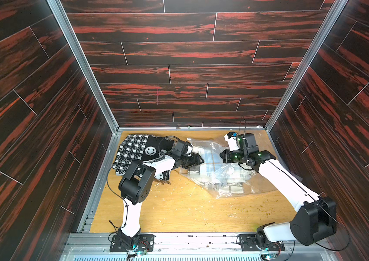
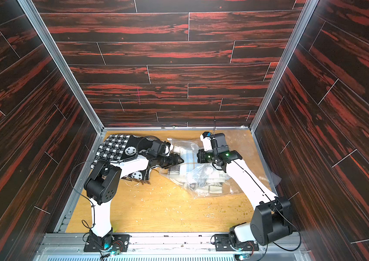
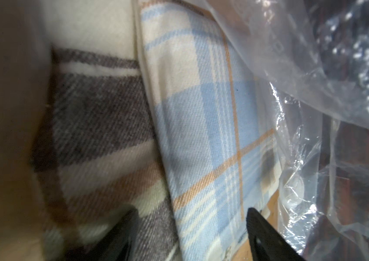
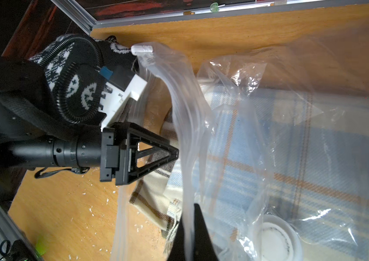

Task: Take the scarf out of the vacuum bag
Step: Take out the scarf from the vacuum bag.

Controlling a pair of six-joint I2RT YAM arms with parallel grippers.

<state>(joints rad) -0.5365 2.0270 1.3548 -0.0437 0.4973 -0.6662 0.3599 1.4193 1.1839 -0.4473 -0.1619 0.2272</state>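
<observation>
Bag [image 1: 228, 187] sits centre-right on counter [image 1: 179, 212], blue scarf [image 1: 210, 158] inside at its mouth. We see left claw [image 3: 190, 211] spread open over that scarf; right claw [image 4: 191, 217] clenched on bag rim. Black scarf [image 1: 138, 146] lies upper left, outside.

vacuum bag [image 1: 225, 192]: clear and shiny; I can see right through it.
valve disc [image 4: 276, 239]: white.
blue scarf [image 3: 201, 113]: I see light blue and cream squares with thin orange lines crossing them.
brown scarf [image 3: 102, 117]: cream, with grey-brown and tan stripes.
knit scarf [image 1: 138, 149]: black and white; I see small checks on one part and smiley faces on the other.
table [image 1: 179, 210]: yellow-brown wood with pale specks.
walls [image 1: 190, 54]: dark brown planks with red streaks.
robot arms [image 1: 131, 214]: white with black joints.
</observation>
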